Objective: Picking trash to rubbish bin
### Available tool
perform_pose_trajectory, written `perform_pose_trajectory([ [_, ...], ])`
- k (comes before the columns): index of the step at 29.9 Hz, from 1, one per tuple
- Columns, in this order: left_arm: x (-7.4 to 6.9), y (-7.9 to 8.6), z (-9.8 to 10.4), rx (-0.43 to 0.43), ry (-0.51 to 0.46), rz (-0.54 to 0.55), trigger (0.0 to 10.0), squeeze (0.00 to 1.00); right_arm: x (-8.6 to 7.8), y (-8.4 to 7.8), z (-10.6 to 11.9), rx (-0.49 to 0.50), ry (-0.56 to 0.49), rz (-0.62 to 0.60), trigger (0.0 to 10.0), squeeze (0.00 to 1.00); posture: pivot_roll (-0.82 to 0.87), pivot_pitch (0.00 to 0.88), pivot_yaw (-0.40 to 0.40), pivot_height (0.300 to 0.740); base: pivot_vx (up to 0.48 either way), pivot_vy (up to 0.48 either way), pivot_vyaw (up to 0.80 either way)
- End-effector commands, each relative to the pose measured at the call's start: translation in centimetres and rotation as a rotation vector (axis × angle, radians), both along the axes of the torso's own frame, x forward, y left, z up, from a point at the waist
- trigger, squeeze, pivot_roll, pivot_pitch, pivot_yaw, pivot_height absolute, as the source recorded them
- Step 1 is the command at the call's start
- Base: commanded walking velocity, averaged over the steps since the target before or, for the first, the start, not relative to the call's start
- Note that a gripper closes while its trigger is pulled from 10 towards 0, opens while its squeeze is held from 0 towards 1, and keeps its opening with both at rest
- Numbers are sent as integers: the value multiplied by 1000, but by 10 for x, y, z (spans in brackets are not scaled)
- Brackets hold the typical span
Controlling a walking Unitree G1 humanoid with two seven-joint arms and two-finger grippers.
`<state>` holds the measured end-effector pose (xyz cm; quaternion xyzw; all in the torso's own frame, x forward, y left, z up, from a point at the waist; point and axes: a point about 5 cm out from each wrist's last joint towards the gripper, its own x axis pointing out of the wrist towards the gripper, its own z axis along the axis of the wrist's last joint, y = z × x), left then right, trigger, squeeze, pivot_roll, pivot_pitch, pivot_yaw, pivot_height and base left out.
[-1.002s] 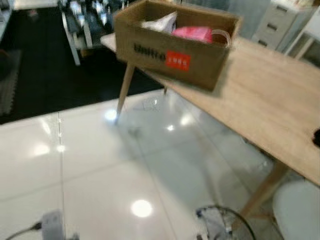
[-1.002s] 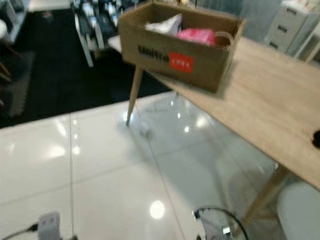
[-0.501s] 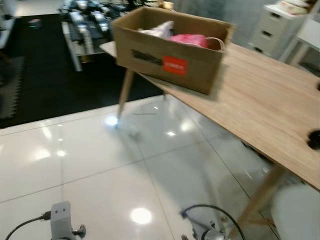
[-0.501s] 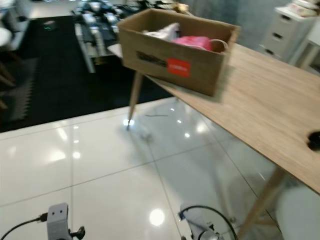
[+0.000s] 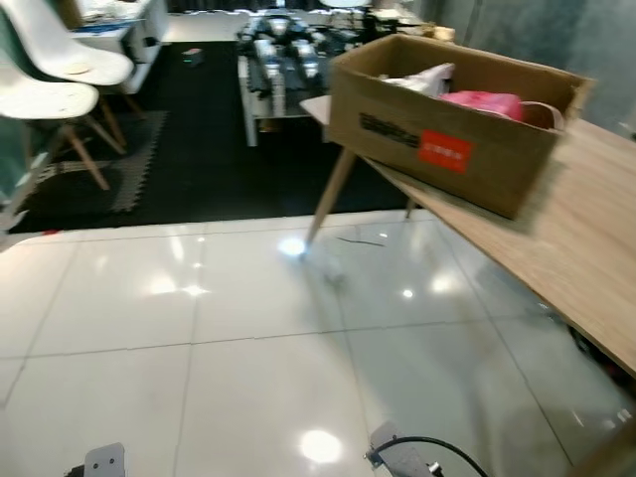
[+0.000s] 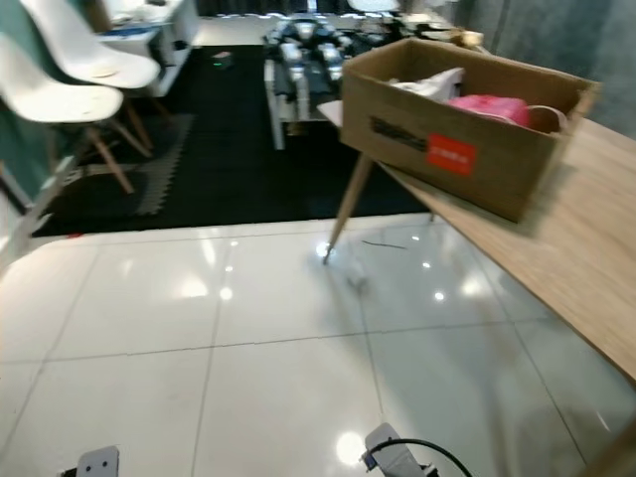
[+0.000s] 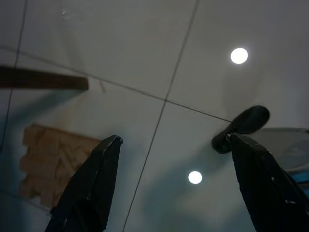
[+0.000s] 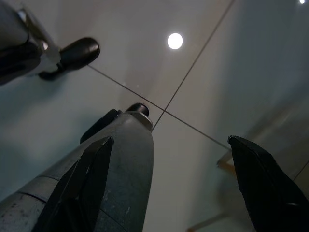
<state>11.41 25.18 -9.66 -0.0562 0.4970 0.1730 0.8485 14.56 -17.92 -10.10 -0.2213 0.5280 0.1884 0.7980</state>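
Both pincers hang spread wide and empty over the glossy floor tiles (image 5: 199, 328): left pincer (image 7: 174, 179), right pincer (image 8: 169, 183). The trash sits in the cardboard box (image 5: 447, 149) on the bench (image 5: 586, 258). Risk: blurry walking view, so it could clip that bench leg (image 5: 328, 199).

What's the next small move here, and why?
Probably keep turning left, away from the cardboard box on the wooden table; it holds the pink and white trash. Both tools, left and right, hang open over bare floor tiles.
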Motion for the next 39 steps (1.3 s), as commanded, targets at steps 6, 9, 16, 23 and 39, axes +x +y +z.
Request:
perform_pose_trajectory([
  [6,2,7,2,26,14,-16,10000,0,-12,-4,-4,-35,57,7,10000,0,128,14,-17,740,0,0,728],
  [9,2,7,2,26,14,-16,10000,0,-12,-4,-4,-35,57,7,10000,0,128,14,-17,740,0,0,725],
  [16,14,7,6,34,-5,-53,10000,0,-6,0,-3,-30,39,8,10000,0,134,0,-7,740,0,0,726],
  [23,8,6,4,12,12,-59,10000,0,-13,1,-5,-26,59,7,10000,0,129,14,1,740,0,0,729],
  [39,3,5,2,-18,20,-47,10000,0,-14,3,-6,-17,61,2,10000,0,128,33,6,740,0,0,727],
])
